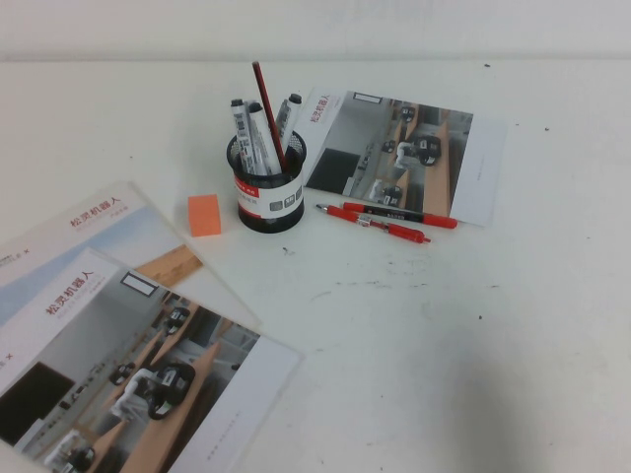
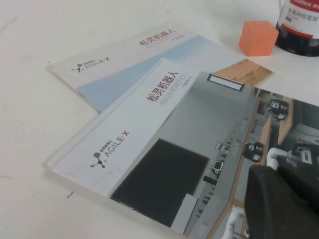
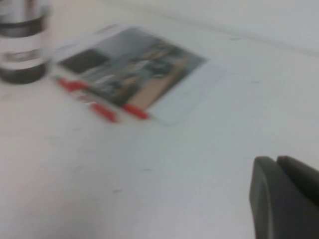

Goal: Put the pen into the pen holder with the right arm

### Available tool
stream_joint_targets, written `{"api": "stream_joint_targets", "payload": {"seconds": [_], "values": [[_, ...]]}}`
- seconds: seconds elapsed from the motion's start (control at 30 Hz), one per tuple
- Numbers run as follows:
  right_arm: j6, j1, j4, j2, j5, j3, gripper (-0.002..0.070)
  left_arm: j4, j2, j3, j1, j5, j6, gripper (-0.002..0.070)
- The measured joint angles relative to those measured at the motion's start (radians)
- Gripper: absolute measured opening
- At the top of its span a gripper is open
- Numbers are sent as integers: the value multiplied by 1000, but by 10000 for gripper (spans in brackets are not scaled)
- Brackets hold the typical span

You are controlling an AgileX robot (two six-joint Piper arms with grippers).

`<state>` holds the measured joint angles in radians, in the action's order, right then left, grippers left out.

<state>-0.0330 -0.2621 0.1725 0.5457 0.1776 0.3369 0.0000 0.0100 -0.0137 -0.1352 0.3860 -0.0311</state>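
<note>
Pen (image 1: pixel 268 116) standing in pen holder (image 1: pixel 269 190), both grippers clear of it.

Left gripper (image 2: pixel 284 201): low over the AgileX brochures (image 2: pixel 164 149), only a dark finger edge in view, closed and empty. Orange block (image 1: pixel 205 214) and holder ahead of it, close together. Holder upright on white table (image 1: pixel 444 325), thin dark-red pen leaning among grey-and-black markers (image 1: pixel 246 133). Two red pens (image 1: pixel 389 219) lying just beside holder, against a third brochure (image 1: pixel 404 153). Right gripper (image 3: pixel 286 199): hovering over bare table, well away from red pens and holder, fingers closed and empty.
</note>
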Motion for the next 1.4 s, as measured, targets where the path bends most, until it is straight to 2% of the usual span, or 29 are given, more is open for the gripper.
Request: {"api": "stream_joint_targets", "payload": {"seconds": [0.17,0.3,0.53,0.83,1.07,1.4], "values": [[2,210,-5,-173,-95,-150,-19,0,0,0,0,0,0,-1],[2,284,-24,-272,-154,-259,-19,0,0,0,0,0,0,-1],[2,293,-46,-336,-178,-361,-19,0,0,0,0,0,0,-1],[8,293,-149,-515,81,-364,-19,0,0,0,0,0,0,-1],[166,288,-333,-554,160,-364,-19,0,0,0,0,0,0,-1],[106,243,-330,-554,170,-364,-19,0,0,0,0,0,0,-1]]}}
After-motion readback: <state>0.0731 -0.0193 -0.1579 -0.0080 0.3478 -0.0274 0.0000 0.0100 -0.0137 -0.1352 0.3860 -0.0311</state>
